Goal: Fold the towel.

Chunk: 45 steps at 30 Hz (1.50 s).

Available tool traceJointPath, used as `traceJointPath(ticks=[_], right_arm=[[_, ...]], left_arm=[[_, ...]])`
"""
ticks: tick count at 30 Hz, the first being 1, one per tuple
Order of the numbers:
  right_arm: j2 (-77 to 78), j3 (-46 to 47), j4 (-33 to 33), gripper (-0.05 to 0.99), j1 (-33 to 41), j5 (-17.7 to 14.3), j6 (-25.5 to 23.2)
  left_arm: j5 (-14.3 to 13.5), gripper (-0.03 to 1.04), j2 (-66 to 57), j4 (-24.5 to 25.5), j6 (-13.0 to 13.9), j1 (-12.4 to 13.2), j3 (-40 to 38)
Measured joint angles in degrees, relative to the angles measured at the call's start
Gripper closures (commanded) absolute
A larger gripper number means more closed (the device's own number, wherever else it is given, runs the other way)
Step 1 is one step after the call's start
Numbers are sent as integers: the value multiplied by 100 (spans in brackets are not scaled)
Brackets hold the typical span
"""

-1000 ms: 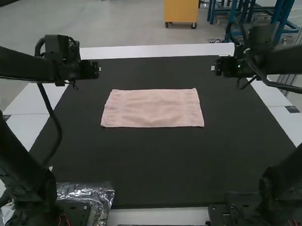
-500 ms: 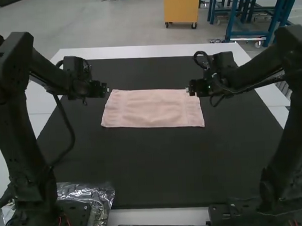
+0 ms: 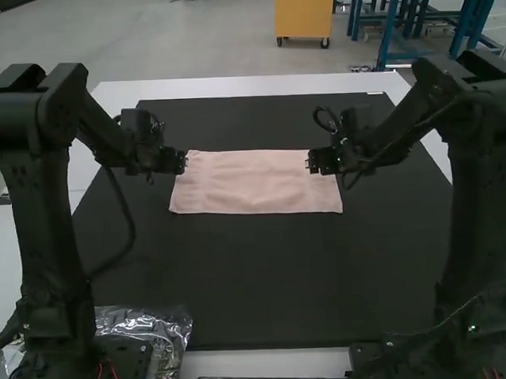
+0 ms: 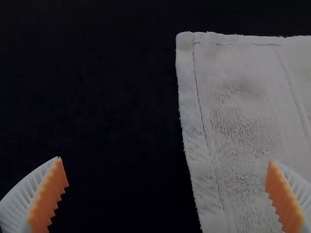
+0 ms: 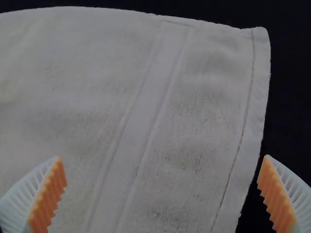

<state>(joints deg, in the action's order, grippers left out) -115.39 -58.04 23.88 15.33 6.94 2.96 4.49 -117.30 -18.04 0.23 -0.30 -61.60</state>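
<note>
Pale-pink terry towel (image 3: pixel 253 183) lies spread on the black mat (image 3: pixel 257 277), in its far half, with no fold visible; all the folding seems left. Over that half, left gripper (image 4: pixel 165 160) and right gripper (image 5: pixel 163 157) have fingers wide apart, empty.

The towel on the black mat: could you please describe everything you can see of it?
The pale pink towel lies flat on the black mat, a rectangle with its long sides running left to right and slight ripples. It looks like terry cloth, with stitched hems and smooth bands near its short edges. Neither the left gripper nor the right gripper grips it.
</note>
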Motion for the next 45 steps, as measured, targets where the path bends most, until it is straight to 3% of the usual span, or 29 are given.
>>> traceJointPath(ticks=[11, 30, 32, 34, 36, 37, 41, 45], right_arm=[[-629, -402, 74, 3, -374, -33, 22], [-1150, -1084, -164, 5, -400, 4, -22], [-1165, -1128, -216, 13, -398, 24, -59], [-1174, -1126, -225, 41, -398, 37, -87], [-1209, -1128, -212, 86, -400, 55, -92], [-1217, -1126, -205, 96, -411, 76, -94], [-1248, -1126, -181, 96, -481, 321, -98], [-1248, -1126, -179, 96, -496, 420, -105]], left_arm=[[0, 6, -656, 61, 22, -103, -575], [0, 10, -844, 0, 20, -111, -763], [0, 13, -881, -57, 20, -111, -765], [2, 31, -935, -72, 20, -111, -772], [81, 78, -1034, -127, 4, -109, -774], [168, 96, -1051, -142, 7, -111, -793], [498, 98, -1132, -175, 17, -149, -868], [629, 98, -1132, -195, 17, -120, -870]])
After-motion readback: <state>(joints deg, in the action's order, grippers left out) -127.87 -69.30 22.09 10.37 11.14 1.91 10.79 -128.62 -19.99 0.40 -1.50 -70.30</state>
